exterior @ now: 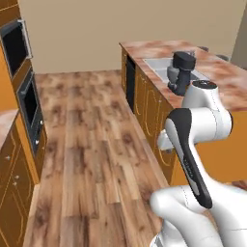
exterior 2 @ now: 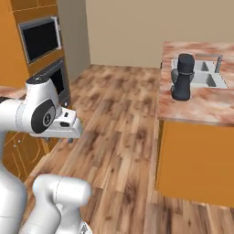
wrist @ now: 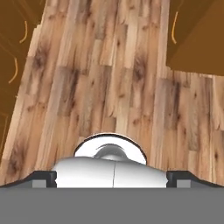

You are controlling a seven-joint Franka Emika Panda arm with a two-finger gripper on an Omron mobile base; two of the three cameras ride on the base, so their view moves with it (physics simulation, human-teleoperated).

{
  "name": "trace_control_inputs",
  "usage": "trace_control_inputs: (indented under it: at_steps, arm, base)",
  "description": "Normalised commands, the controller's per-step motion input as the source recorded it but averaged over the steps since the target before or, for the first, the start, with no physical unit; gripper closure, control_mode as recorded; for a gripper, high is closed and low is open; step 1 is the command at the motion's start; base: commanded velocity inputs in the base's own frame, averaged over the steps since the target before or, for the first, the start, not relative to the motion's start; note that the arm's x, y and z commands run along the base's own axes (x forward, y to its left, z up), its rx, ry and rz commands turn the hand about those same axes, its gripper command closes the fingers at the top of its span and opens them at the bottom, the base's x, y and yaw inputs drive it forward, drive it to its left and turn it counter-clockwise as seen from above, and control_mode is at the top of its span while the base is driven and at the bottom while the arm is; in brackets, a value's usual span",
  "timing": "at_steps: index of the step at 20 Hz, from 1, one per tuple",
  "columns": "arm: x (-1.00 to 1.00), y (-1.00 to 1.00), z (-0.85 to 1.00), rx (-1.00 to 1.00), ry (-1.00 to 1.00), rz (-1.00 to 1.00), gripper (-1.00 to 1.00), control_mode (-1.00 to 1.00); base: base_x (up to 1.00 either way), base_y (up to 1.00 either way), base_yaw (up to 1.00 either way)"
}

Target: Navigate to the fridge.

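While the wood floor (exterior: 91, 144) runs up the middle of both base views to a plain beige wall (exterior: 96, 34), no fridge can be made out anywhere; the tall units at the left edge are orange cabinets holding 2 black-glass ovens (exterior: 21, 77), the upper 1 cut off by the frame in the left base view. In the right base view the same ovens (exterior 2: 45, 55) sit at upper left, the lower 1 partly hidden behind the arm (exterior 2: 36, 112).

At the right of both base views stands an orange counter (exterior: 144, 96) with a mottled pink stone top (exterior 2: 201, 105). Its right side is cut off by the frame. Set into the top is a grey sink (exterior 2: 208, 75) with 2 basins; nothing can be made out inside them, and a black object hides the near-left corner. A thin tap (exterior 2: 219, 61) rises at the sink's far side.

From the hand view, the floor (wrist: 109, 78) lies below, with cabinet fronts (wrist: 192, 35) at upper right and upper left (wrist: 13, 52). Whether the gripper is apart or together, I cannot tell.
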Motion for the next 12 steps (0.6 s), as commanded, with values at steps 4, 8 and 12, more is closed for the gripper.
trace_control_inputs:
  at_steps: [4, 8, 12]
  arm:
    - [0.0, 0.0, 0.0, 0.0, 0.0, 0.0, -1.0, 1.0]
    - [0.0, 0.0, 0.0, 0.0, 0.0, 0.0, -1.0, 1.0]
    - [0.0, 0.0, 0.0, 0.0, 0.0, 0.0, -1.0, 1.0]
  base:
    - [-0.02, -0.71, -0.58]
    - [0.02, -0.74, -0.58]
    - [0.15, -0.74, -0.59]
